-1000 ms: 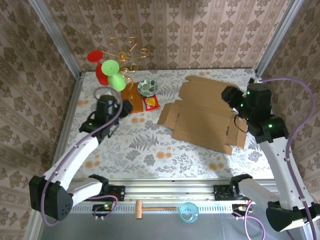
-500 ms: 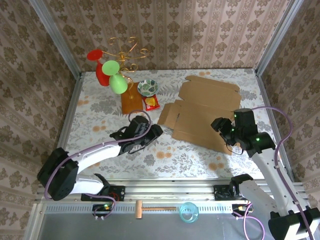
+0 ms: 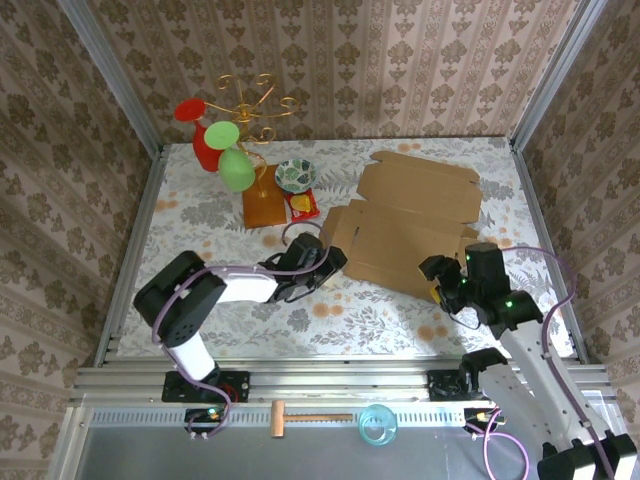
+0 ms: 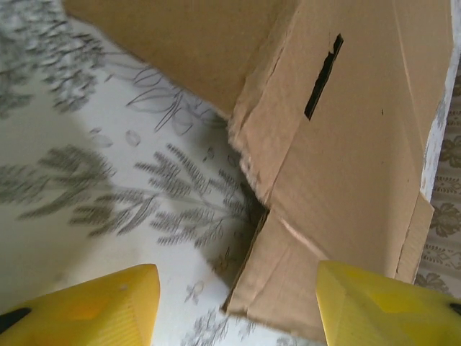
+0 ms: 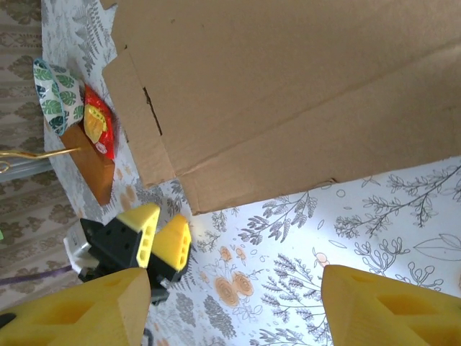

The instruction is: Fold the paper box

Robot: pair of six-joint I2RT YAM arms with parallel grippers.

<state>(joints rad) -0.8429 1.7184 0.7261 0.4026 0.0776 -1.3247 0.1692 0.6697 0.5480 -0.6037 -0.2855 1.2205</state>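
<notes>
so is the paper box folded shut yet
No, the paper box lies opened out on the table with its flaps spread.

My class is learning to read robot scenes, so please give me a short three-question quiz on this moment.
1. True or false: the left gripper is shut on the paper box.
2. The right gripper is nearest the box's: A near right corner, B far edge, C left flap?
3. What dish stands beside the red packet?
Key: 1 false, its jaws are open; 2 A; 3 the bowl.
</notes>
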